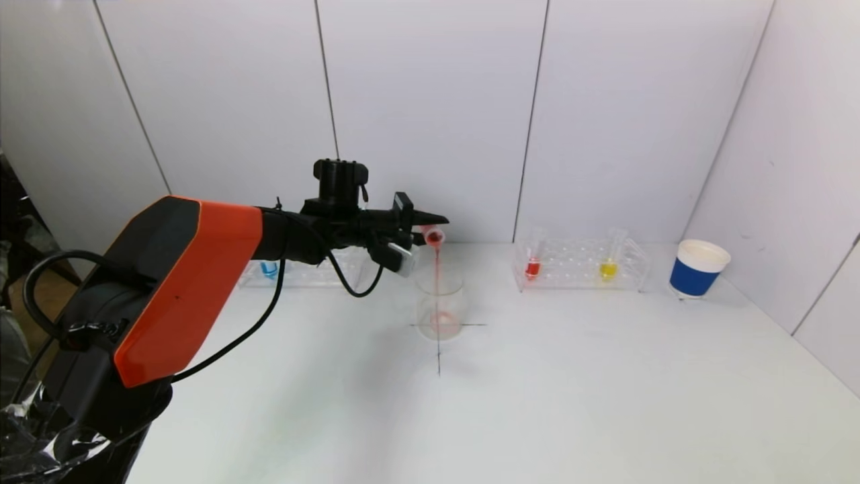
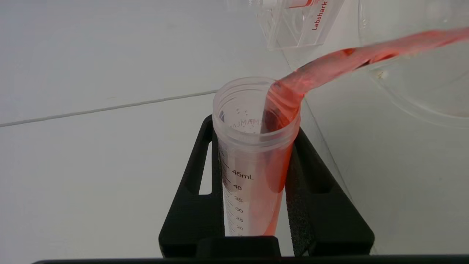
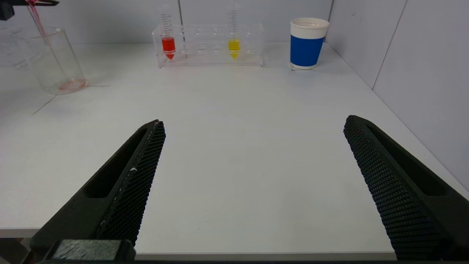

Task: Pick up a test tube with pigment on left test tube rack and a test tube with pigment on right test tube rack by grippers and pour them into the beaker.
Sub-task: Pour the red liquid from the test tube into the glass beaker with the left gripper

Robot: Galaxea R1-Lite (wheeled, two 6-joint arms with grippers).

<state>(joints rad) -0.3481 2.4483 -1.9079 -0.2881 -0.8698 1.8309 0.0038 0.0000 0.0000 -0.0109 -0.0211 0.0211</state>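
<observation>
My left gripper [image 1: 422, 227] is shut on a clear graduated test tube [image 2: 253, 161] with red pigment and holds it tipped over the glass beaker [image 1: 440, 306]. A red stream [image 1: 437, 275] runs from the tube's mouth into the beaker, which has a little red at its bottom. The beaker's rim shows in the left wrist view [image 2: 414, 69]. The left rack [image 1: 295, 272] behind the arm holds a blue tube [image 1: 269, 269]. The right rack [image 1: 581, 263] holds a red tube [image 1: 533, 267] and a yellow tube [image 1: 609, 267]. My right gripper [image 3: 253, 146] is open and empty at the table's front edge, out of the head view.
A blue and white paper cup [image 1: 697, 269] stands right of the right rack, near the side wall. A black cross mark [image 1: 439, 349] lies on the white table under the beaker. White wall panels close off the back and the right side.
</observation>
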